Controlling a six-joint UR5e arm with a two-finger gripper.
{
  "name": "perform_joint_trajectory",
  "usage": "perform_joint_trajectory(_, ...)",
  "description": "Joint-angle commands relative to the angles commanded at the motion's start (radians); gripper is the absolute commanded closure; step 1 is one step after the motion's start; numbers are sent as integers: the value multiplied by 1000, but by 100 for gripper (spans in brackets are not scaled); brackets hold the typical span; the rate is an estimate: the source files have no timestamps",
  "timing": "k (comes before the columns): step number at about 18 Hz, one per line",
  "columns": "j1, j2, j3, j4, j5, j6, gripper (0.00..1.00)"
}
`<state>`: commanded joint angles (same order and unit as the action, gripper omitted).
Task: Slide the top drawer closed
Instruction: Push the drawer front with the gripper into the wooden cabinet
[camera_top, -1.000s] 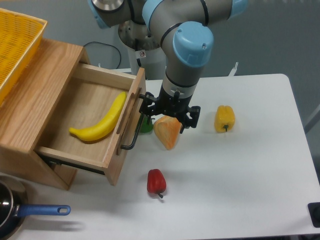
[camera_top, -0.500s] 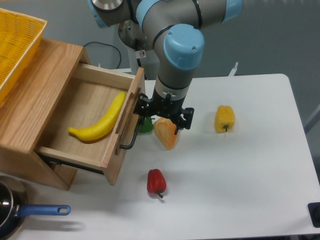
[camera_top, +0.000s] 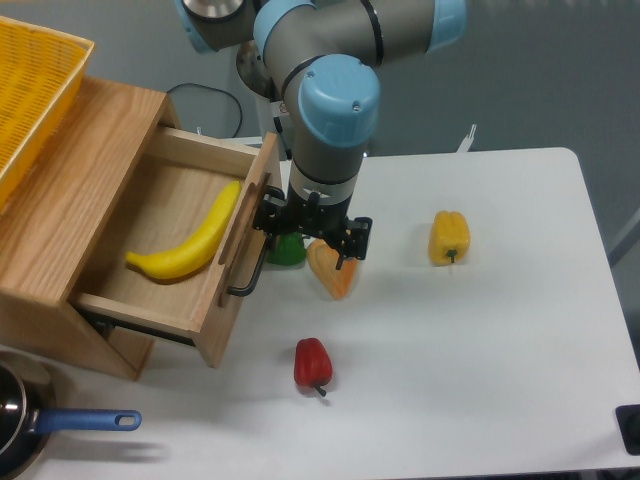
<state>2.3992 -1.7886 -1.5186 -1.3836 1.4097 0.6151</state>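
Note:
The top drawer (camera_top: 150, 200) is a shallow oak box, pulled out of the wooden cabinet (camera_top: 60, 200) and still partly open. Its front panel (camera_top: 238, 262) carries a black bar handle (camera_top: 252, 262). A yellow banana (camera_top: 190, 240) lies inside. My gripper (camera_top: 305, 232) hangs just right of the front panel, its left side against the handle and panel. It holds nothing, and its jaws are wide open.
A green pepper (camera_top: 287, 251) and an orange-tan wedge of food sit right under the gripper. A red pepper (camera_top: 312, 364) lies nearer the front, a yellow pepper (camera_top: 449, 238) to the right. A yellow basket (camera_top: 30, 90) tops the cabinet. A blue-handled pan (camera_top: 40, 425) sits bottom left.
The arm has moved left, and the drawer front has slid left with it, so the drawer is less open than a second ago. The banana shifted left with the drawer.

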Motion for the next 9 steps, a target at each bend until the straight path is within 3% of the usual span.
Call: perform_joint_trajectory(9,-37,5,-3,0,0,-8,0)
